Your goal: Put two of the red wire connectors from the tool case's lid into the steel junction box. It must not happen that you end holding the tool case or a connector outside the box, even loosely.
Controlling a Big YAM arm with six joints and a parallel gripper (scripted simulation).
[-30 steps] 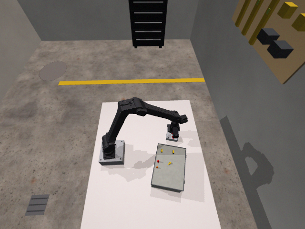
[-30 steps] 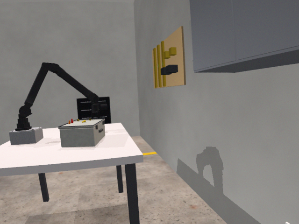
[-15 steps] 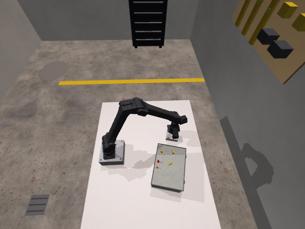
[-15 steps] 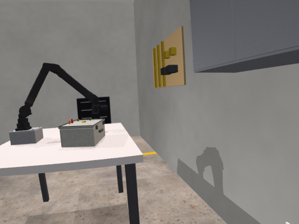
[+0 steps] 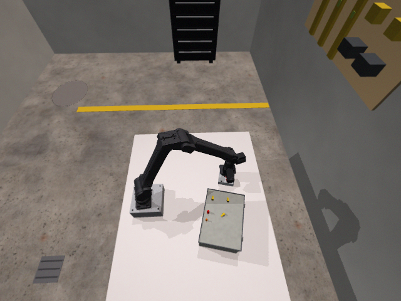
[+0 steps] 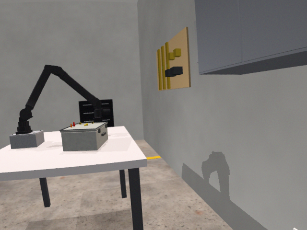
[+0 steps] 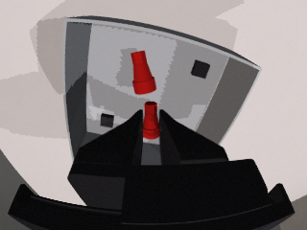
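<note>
The tool case point(image 5: 223, 229) sits nearest on the white table point(image 5: 181, 275), lid shut and flat, and it anchors everything else. On its lid, toward the end facing the arm, 1 red wire connector point(image 5: 207, 211) stands upright, with an orange connector point(image 5: 206, 219) just nearer than it. 3 yellow connectors point(image 5: 222, 214) lie scattered around them, 2 of those close to the lid's far edge. Beside the case, off toward the arm's side, the grey pedestal point(image 5: 158, 212) carries the arm's base. Just beyond the case's far edge the gripper point(image 7: 152, 136) points down over the steel junction box point(image 7: 77, 71), and its jaws are clenched on a second red wire connector point(image 7: 150, 122), pinched by its wide end with the narrow tip forward. Inside the open box another red connector point(image 7: 142, 73) already lies on the floor between 2 dark square holes. Farther back than the case, a yellow floor line point(image 5: 171, 106) crosses the concrete, and a black drawer cabinet point(image 5: 194, 31) stands at the rear wall.
</note>
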